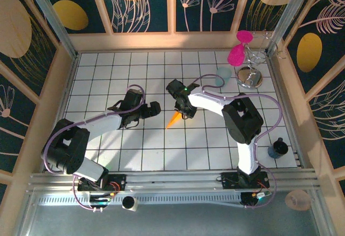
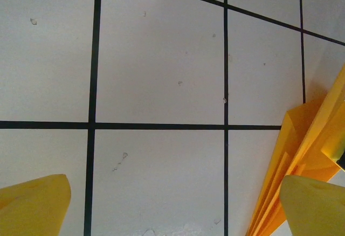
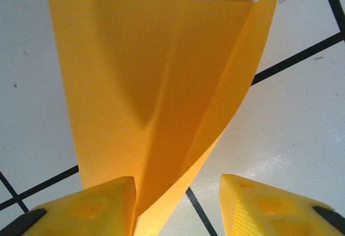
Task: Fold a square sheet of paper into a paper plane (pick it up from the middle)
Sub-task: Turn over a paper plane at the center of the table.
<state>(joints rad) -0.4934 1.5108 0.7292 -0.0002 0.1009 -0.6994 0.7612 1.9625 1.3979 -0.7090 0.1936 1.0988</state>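
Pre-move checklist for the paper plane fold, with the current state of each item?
1. The left gripper is open: ok, fingers wide apart.
2. The paper plane sits between the fingers of the right gripper: ok, its near end lies against one finger.
3. Right grip is closed on the paper: not ok, a gap shows to the other finger.
4. Plane is pressed flat: not ok, one flap stands lifted.
5. Left fingers are clear of the plane: cannot tell, the paper runs right beside one fingertip.
6. The teal cup is apart from both grippers: ok.
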